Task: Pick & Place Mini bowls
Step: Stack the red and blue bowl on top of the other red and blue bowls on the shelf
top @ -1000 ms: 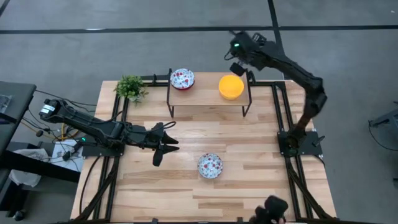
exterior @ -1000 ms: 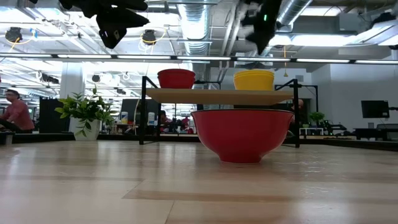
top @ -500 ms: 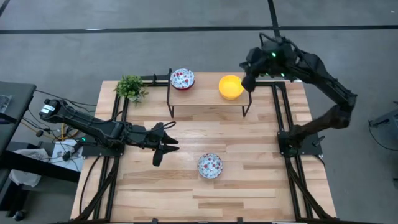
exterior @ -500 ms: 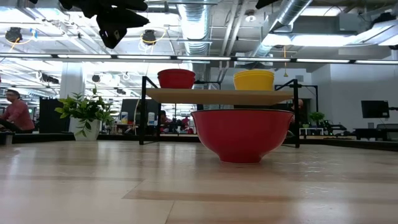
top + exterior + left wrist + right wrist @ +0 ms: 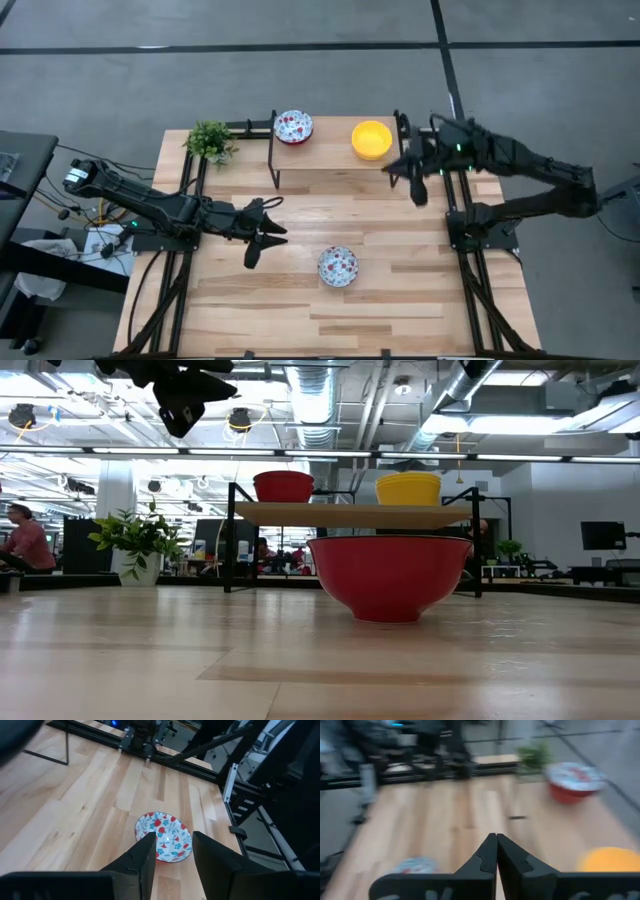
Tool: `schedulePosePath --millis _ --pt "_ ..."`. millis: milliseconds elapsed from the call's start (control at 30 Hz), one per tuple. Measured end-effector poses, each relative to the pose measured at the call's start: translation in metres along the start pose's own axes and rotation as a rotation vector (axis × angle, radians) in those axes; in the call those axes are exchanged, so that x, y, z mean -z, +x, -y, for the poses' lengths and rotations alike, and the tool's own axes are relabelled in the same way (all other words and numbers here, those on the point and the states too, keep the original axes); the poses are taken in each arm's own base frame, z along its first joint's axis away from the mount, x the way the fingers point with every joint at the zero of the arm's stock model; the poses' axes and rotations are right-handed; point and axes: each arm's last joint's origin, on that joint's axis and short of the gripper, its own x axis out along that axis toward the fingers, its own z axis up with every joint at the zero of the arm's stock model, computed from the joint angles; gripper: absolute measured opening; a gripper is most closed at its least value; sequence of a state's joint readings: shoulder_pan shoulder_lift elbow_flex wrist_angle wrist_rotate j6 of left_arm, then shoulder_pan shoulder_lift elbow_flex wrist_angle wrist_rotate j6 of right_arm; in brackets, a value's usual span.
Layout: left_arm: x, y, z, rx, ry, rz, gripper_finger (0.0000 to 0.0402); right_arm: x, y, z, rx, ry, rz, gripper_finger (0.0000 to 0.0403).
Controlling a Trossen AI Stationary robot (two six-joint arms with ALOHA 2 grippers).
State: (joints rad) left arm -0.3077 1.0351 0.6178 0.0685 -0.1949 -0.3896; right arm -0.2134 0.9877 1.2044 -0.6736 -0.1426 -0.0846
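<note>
Wooden slats make up the table (image 5: 400, 290), and three mini bowls are spread across it. One floral bowl (image 5: 338, 267), white with red and blue speckles inside and red outside, sits directly on the table toward the near middle. A small raised shelf (image 5: 330, 160) with dark legs stands at the far side and carries two more: a second floral bowl (image 5: 293, 126) at its left end and a plain yellow bowl (image 5: 371, 139) at its right end, well apart from each other. A green potted plant (image 5: 209, 141) stands at the far-left corner of the table, just beside the shelf.

The left gripper (image 5: 258, 243) hangs above the table to the left of the lone floral bowl, near it but not touching; its fingers (image 5: 142, 865) stand apart with nothing between them, and the wrist view looks past them onto that bowl.

The right gripper (image 5: 416, 190) is at the right end of the shelf, near the yellow bowl but clear of it, as far as the blurred wrist view lets me judge. Its fingers (image 5: 487, 857) are pressed together and hold nothing.

In the low view a person (image 5: 22, 540) sits far off in the room at the left.
</note>
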Motion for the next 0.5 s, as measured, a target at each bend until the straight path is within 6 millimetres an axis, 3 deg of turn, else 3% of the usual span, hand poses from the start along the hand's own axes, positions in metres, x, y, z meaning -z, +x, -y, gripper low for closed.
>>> schedulePosePath --millis 300,500 --pt "0.0 0.0 0.001 0.02 0.018 -0.006 0.0126 0.05 0.019 -0.056 -0.282 0.039 0.069 0.0" --pt "0.0 0.0 0.002 0.059 0.017 -0.013 0.0126 0.077 0.031 -0.088 -0.351 0.121 -0.001 0.0001"
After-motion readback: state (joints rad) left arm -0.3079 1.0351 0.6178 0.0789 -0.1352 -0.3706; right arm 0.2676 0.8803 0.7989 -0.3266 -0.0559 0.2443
